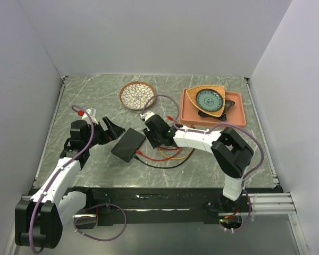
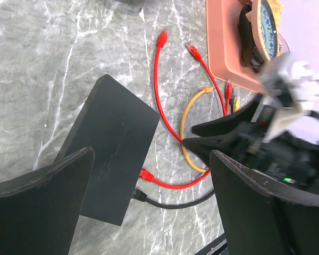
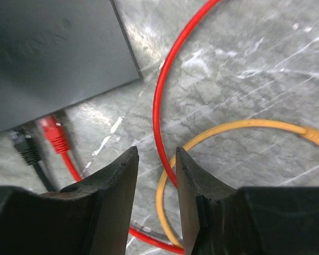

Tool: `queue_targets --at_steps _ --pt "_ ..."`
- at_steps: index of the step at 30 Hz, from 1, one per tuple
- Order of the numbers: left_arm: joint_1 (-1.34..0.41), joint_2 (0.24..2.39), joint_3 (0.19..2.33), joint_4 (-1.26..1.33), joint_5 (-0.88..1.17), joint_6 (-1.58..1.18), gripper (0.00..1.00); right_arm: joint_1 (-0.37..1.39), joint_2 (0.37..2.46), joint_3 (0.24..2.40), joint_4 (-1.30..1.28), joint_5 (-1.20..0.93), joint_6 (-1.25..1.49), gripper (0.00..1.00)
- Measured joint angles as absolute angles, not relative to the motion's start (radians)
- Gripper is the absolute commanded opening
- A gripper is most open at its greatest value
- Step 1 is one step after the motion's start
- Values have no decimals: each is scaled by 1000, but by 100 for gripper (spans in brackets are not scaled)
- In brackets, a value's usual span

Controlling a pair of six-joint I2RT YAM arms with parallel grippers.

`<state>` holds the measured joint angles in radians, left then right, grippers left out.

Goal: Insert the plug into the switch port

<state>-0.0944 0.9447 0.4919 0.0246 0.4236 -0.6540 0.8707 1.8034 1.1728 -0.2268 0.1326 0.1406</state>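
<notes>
- Left claw (image 1: 114, 133): jaws wide and holding nothing, just beside the end of the switch that faces the left edge of the worktop (image 1: 95, 101).
- Right claw (image 3: 155, 159): jaws narrowed to a slim gap with marble and the red and yellow cables showing through. It grips nothing and hovers over the cables beside the switch's socket edge.
- Switch (image 1: 128, 144): lies flat near the middle of the worktop, slightly toward the near edge and askew to all edges.
- Red cable (image 3: 158, 101) and yellow cable (image 3: 228, 127): loop loosely on the worktop under the right claw.
- Red plug (image 3: 54, 134) and black plug (image 3: 24, 147): side by side at the switch's socket edge.
- Risk, switch: nothing clamps it. A push on a plug would probably slide it toward the left edge instead of seating the plug.
- Risk, cables: the narrow jaws could close on a cable loop rather than a plug body. Dragging the loops may tug the two plugs away from the switch.
- Hidden: no view shows the sockets, so it cannot be told whether either plug is fully seated. Which plug the task means is also unclear.
</notes>
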Motion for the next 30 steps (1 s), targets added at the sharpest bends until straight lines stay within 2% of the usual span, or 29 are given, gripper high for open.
queue_targets --at_steps 7,10,11,13,24,30 --pt "-94 933 490 25 426 -662 96 871 1900 1192 -256 117 142 41" --pt "-94 924 489 24 426 -665 96 871 1914 1220 -265 115 145 24" --pt "-94 923 489 24 426 -666 96 871 1917 1224 -266 114 143 10" --pt "-94 923 489 23 426 -666 96 871 1920 1225 -268 112 144 0" --pt "-94 923 488 22 426 -666 96 870 1901 1225 -267 115 134 0" --pt "-94 922 488 22 426 -666 96 866 1734 1189 -224 115 106 0"
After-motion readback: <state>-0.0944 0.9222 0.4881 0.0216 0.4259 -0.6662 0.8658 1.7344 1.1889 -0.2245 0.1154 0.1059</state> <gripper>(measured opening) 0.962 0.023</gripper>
